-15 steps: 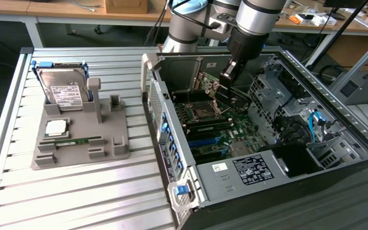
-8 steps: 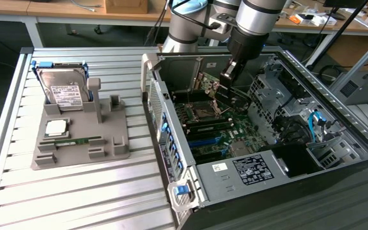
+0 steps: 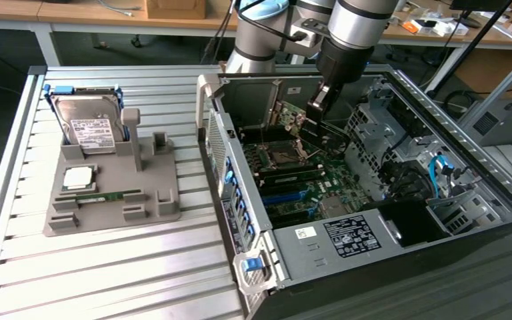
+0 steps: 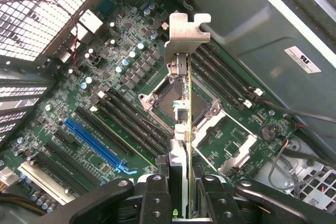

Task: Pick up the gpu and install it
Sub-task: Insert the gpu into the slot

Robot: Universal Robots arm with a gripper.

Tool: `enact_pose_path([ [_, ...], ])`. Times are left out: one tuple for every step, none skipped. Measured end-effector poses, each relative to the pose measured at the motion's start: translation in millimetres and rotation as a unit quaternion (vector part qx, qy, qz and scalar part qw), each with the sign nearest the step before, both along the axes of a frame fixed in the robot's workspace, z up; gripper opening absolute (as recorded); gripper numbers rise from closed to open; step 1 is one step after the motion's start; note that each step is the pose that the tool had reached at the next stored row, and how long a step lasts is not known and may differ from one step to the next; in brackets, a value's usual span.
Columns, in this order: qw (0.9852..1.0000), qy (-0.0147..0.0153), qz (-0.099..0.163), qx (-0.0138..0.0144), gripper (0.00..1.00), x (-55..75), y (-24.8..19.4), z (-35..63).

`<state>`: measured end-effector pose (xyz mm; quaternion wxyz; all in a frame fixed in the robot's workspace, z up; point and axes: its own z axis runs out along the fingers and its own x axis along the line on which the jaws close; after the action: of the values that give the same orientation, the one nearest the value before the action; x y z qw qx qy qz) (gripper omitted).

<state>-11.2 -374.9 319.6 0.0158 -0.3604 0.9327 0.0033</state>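
Observation:
In the wrist view I see the gpu edge-on, a thin dark green card whose silver end bracket is at the end far from the fingers. My gripper is shut on it, with the black fingers pressing both faces. The card hangs above the motherboard, over the CPU socket area, apart from the blue slot. In the exterior view, the gripper reaches down into the open computer case at its back, and the gpu is just below it.
A grey holder tray on the slatted table at the exterior view's left carries an upright hard drive, a processor chip and a memory stick. Drive cages and blue cables crowd the case's right side.

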Motion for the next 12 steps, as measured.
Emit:
enact_pose_path([
  [1.0000,0.0000,0.001,0.0000,0.27,0.0,0.0,0.0],
  [1.0000,0.0000,0.003,0.0000,0.27,0.0,0.0,0.0],
  [1.0000,0.0000,0.004,0.0000,0.27,0.0,0.0,0.0],
  [1.0000,0.0000,0.005,0.0000,0.27,0.0,0.0,0.0],
  [1.0000,0.0000,0.006,0.0000,0.27,0.0,0.0,0.0],
  [1.0000,0.0000,0.007,0.0000,0.27,0.0,0.0,0.0],
  [1.0000,0.0000,0.008,0.0000,0.27,0.0,0.0,0.0],
  [1.0000,0.0000,0.008,0.0000,0.27,0.0,0.0,0.0],
  [1.0000,0.0000,0.009,0.0000,0.27,0.0,0.0,0.0],
  [1.0000,0.0000,0.010,0.0000,0.27,0.0,0.0,0.0],
  [0.9999,0.0000,0.011,0.0000,0.27,0.0,0.0,0.0],
  [0.9999,0.0000,0.012,0.0000,0.27,0.0,0.0,0.0],
])
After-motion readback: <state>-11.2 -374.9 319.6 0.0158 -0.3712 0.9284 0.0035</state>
